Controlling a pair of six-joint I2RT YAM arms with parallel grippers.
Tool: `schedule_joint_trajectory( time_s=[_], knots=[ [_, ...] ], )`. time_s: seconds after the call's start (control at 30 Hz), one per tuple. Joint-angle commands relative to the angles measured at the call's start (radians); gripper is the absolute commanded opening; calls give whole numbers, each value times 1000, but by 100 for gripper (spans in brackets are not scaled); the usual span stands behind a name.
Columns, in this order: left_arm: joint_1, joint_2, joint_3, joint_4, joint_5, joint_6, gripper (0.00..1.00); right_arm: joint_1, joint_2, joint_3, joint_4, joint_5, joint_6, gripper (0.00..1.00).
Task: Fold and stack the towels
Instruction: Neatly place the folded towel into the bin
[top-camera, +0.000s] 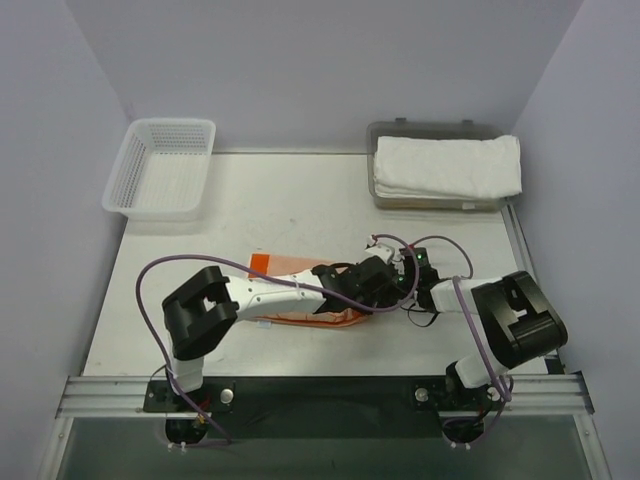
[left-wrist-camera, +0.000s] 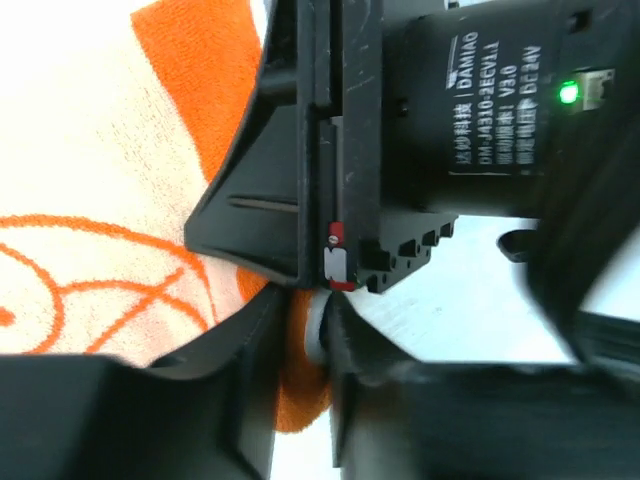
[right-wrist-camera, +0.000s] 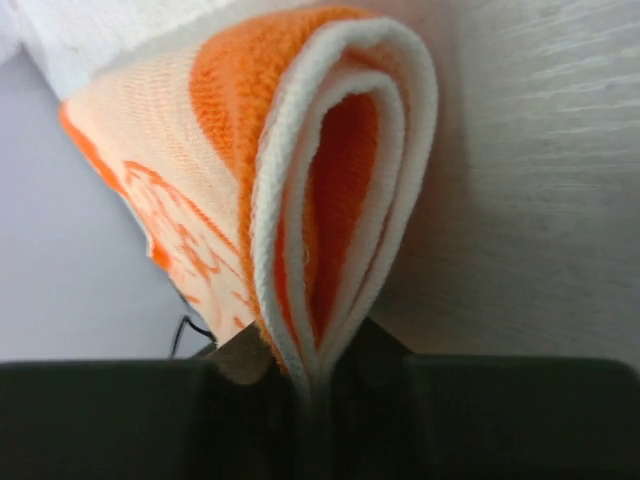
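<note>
On the table (top-camera: 300, 200), the right end effector (right-wrist-camera: 305, 365) clamps the doubled edge of the orange towel (right-wrist-camera: 250, 180), its fold seemingly unfinished; whether the left end effector (left-wrist-camera: 305, 330) grips anything I cannot tell. Farther back, white towels (top-camera: 447, 166) already lie folded on the tray (top-camera: 430, 128).

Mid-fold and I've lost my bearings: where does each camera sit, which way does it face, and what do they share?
Top: above and behind the bases, looking down on the table; shows left arm, right arm, basket, tray.
Left wrist: looks down onto the orange towel; left fingers at the bottom, the right arm's wrist close ahead.
Right wrist: low, looking along the table at the towel's fold, pinched in the right fingers.
Shared: all three see the orange towel.
</note>
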Motion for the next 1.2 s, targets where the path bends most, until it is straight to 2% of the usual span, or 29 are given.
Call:
schedule_joint_trajectory(
  time_s=[0.0,0.07,0.1,0.23,0.3,0.37,0.4,0.43,0.5,0.53,0.57,0.63,0.67,0.8,0.87,1.0,1.17],
  knots=[
    [3,-59,8,56,0,-23,41,4,-5,47,-90,34,-66,0],
    [20,-89,-29,63,1,-15,51,2,-16,105,-182,59,-132,0],
    [55,-126,-38,64,15,-15,64,2,-23,129,-212,71,-153,0],
    [164,-250,-102,50,47,8,92,-2,-17,275,-353,117,-271,0],
    [218,-347,-139,25,56,28,98,-7,15,403,-443,134,-340,0],
    [336,-414,-171,2,101,58,97,-9,48,502,-507,137,-376,0],
    [389,-480,-202,-7,117,69,98,-12,90,606,-512,129,-411,0],
    [488,-514,-222,-15,156,96,97,-16,113,655,-550,129,-425,0],
    [592,-598,-253,-42,183,136,97,-22,188,763,-595,123,-451,0],
    [642,-623,-285,-48,194,179,98,-32,219,869,-611,114,-477,0],
    [736,-648,-300,-59,216,199,97,-36,248,933,-644,108,-486,0],
    [822,-708,-355,-65,242,254,98,-55,335,1107,-675,82,-506,0],
    [866,-724,-378,-67,208,264,98,-62,364,1161,-705,79,-517,0],
    [891,-806,-519,17,162,267,98,-111,510,1447,-798,69,-586,0],
    [905,-795,-584,48,164,264,97,-156,555,1600,-838,30,-633,0],
    [913,-710,-547,4,170,269,97,-263,639,1761,-845,-98,-661,0],
    [913,-674,-543,4,184,264,98,-387,654,1841,-859,-167,-720,0]
  ],
)
